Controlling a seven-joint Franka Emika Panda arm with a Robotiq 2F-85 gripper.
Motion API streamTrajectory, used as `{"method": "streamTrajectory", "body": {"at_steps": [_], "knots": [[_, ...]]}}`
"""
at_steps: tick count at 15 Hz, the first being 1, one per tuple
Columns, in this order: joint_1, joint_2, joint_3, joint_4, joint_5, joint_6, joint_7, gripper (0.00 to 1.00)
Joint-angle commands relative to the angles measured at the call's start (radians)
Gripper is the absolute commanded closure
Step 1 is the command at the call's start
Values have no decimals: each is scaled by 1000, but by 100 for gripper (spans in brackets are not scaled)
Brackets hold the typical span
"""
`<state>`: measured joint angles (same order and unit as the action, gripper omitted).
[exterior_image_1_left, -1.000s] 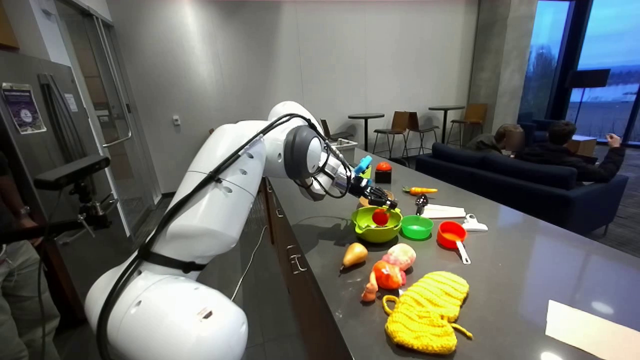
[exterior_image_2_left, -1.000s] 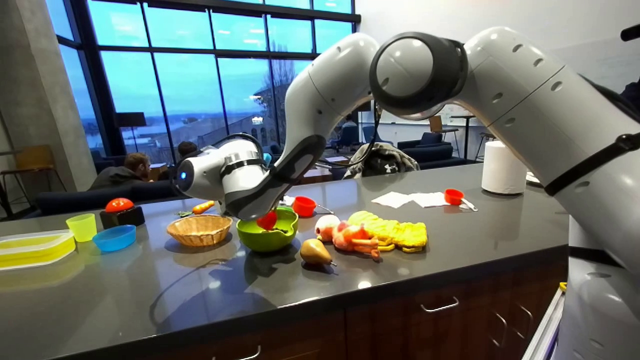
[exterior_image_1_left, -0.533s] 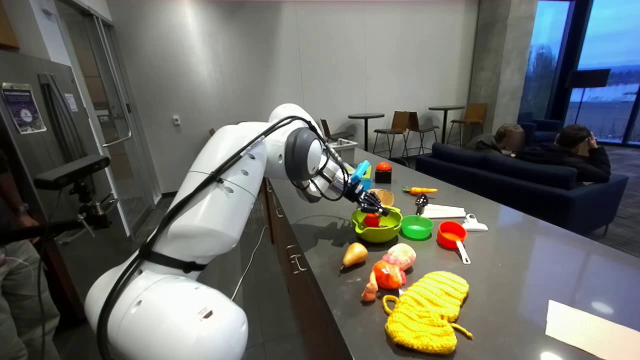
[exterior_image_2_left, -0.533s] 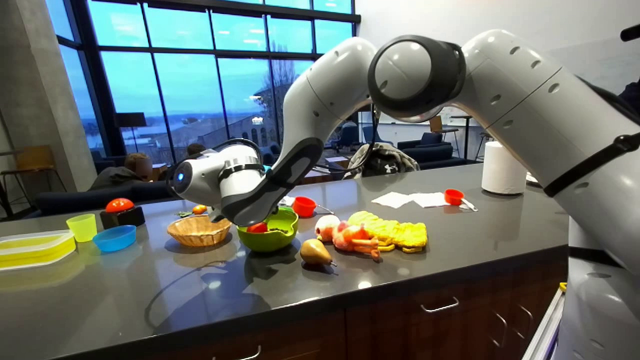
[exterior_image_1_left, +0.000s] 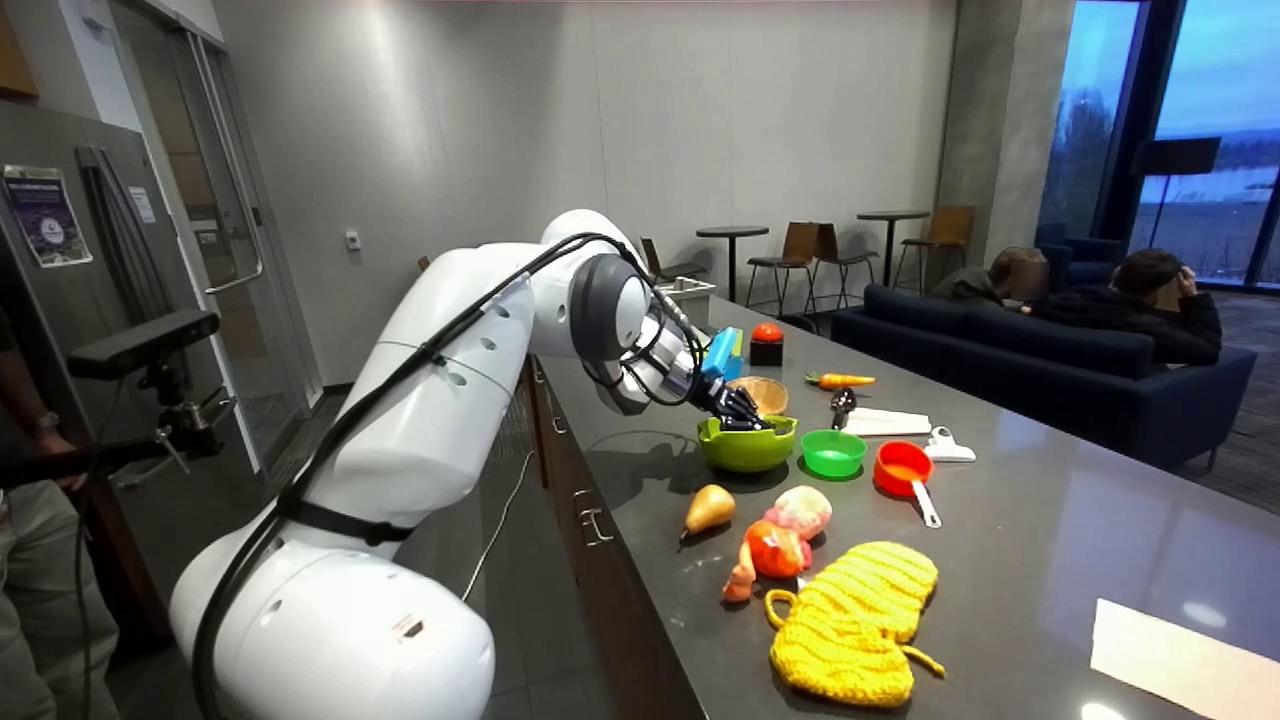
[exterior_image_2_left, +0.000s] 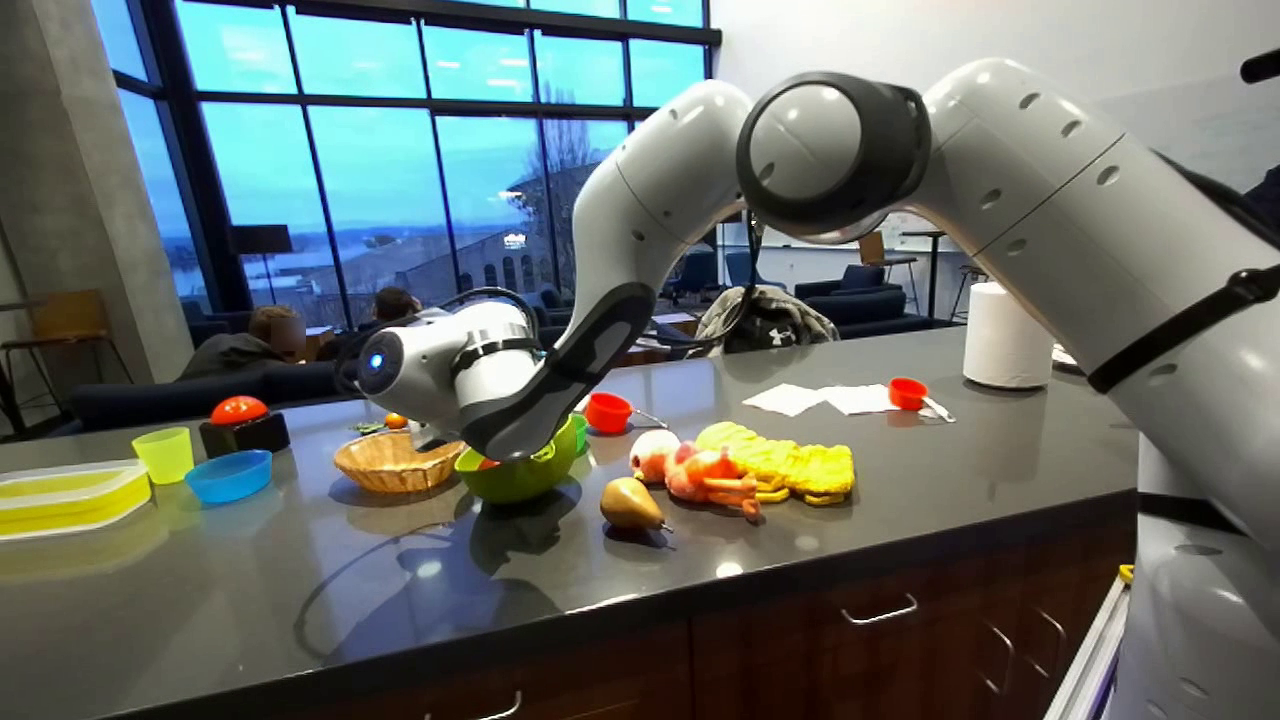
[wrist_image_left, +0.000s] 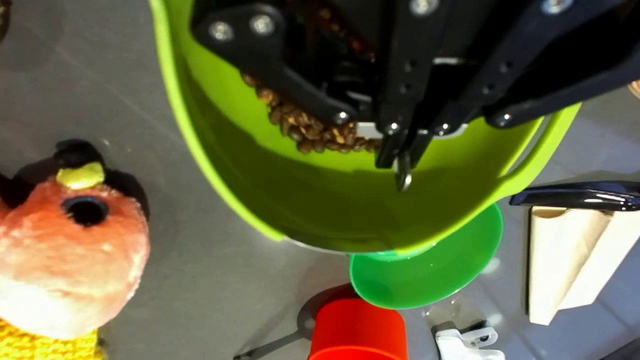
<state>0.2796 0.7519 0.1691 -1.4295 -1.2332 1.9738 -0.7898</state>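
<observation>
Only the wrist view gets a proper look down into the lime bowl (wrist_image_left: 325, 210): there's a heap of coffee beans (wrist_image_left: 312, 132) in there, with the tool (wrist_image_left: 401, 156) right over them. Its fingers are together, clamped on a skinny silvery piece (wrist_image_left: 403, 175) poking out between the tips. In an exterior view the arm (exterior_image_2_left: 650, 190) blocks the fingertips, but you do get a red sliver (exterior_image_2_left: 487, 463) peeking over the bowl's rim. Can't tell if it's joined to the silvery piece. A paper towel roll (exterior_image_2_left: 1008, 335) also turns up in just an exterior view.

Looks-wise, the silvery piece is shiny and narrow with a roundish end; the rest is hidden by the fingers. The lime bowl is smooth, with a slot under its rim on one side.

In the wrist view the silvery piece points down the frame, toward the small green dish (wrist_image_left: 425, 280), long axis pretty much in line with the fingers. The lime bowl is on the table (exterior_image_1_left: 1000, 540), tipped toward the wicker basket (exterior_image_2_left: 395, 462), just beside it. The pear (exterior_image_2_left: 632, 503) lies near the bowl in both exterior views.
</observation>
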Motion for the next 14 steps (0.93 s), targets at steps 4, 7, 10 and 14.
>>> {"method": "streamTrajectory", "body": {"at_steps": [4,7,10,14], "knots": [[7,-59,-23,-69,-70,-6,-151,99],[11,-68,-30,-76,-119,-11,-203,99],[8,-57,-25,-65,-134,-1,-214,99],[10,-22,-20,-37,-131,28,-166,99]]}}
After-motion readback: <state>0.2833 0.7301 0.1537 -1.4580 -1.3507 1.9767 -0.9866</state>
